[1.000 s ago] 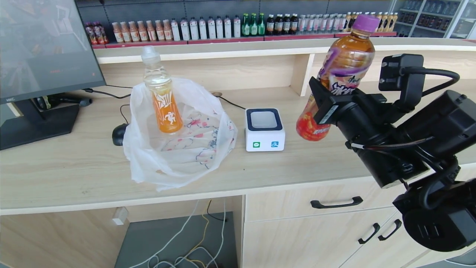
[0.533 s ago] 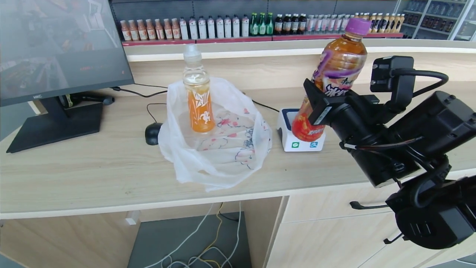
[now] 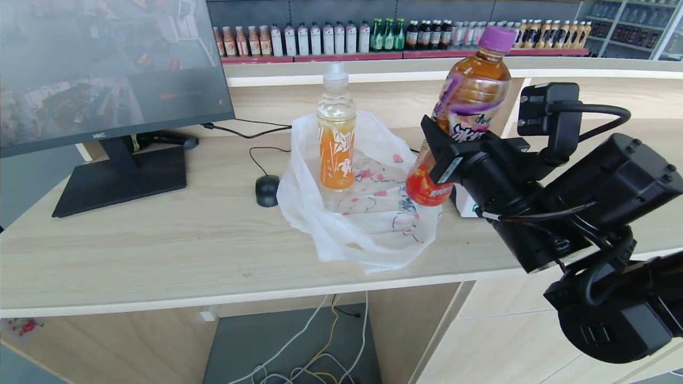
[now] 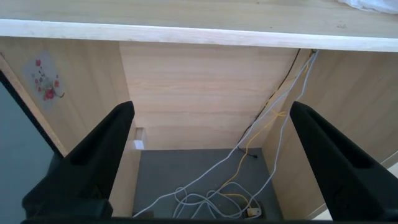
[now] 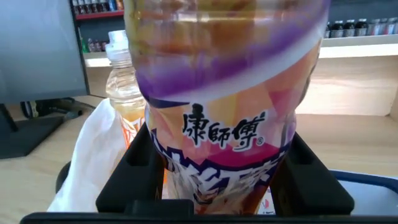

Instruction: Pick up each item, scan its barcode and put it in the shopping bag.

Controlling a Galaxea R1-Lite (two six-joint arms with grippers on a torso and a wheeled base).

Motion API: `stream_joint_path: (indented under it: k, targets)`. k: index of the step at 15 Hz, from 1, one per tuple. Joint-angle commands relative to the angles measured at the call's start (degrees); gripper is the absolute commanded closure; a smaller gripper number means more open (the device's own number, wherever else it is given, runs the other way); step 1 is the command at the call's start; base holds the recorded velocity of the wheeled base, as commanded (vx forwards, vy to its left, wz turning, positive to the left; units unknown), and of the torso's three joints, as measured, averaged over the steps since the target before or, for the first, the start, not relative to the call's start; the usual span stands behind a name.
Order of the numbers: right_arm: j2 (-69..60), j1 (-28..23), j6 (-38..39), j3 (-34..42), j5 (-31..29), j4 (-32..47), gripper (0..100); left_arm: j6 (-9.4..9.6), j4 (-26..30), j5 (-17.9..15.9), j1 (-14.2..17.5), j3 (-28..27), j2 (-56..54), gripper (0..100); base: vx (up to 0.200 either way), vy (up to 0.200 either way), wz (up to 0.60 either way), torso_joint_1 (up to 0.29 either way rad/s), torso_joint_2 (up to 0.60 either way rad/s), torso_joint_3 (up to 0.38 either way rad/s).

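— What has the right gripper (image 3: 444, 156) got?
— It's clamped on the tea bottle (image 3: 469, 101), held upright off the surface (image 3: 160, 240), near the shopping bag (image 3: 368, 229) at mid-surface.
— And the left gripper (image 4: 214, 155)?
— Fingers spread wide, below the surface's front edge. An orange bottle (image 3: 336, 149) stands in the bag.

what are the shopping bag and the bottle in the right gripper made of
Shopping bag: thin, translucent white plastic film, judging by its crumpled folds. Bottle in the right gripper: probably clear glossy plastic, since amber liquid shows through; printed wrap label, opaque purple cap.
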Motion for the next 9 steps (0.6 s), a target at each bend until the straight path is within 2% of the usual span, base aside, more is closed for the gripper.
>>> stream_joint_path:
  k: [1,5,7,9]
  targets:
    - [1.29,1.43,-0.47,-0.05,0.07,-0.08,100,0.02,-0.01,-0.02,-0.01,0.00,-0.02,0,0.000,0.000,0.00,0.000,0.00,0.000]
    - [5.51,9.96,-2.05,-2.51,0.25,0.10,100,0.02,-0.01,0.06,-0.01,0.00,-0.02,0,0.000,0.000,0.00,0.000,0.00,0.000]
    - [5.86,9.96,-1.97,-2.51,0.33,0.27,100,0.11,-0.01,0.06,-0.01,0.00,-0.02,0,0.000,0.000,0.00,0.000,0.00,0.000]
    - [5.60,7.14,-1.79,-3.04,0.60,1.68,100,0.02,-0.01,-0.02,-0.01,0.00,-0.02,0,0.000,0.000,0.00,0.000,0.00,0.000]
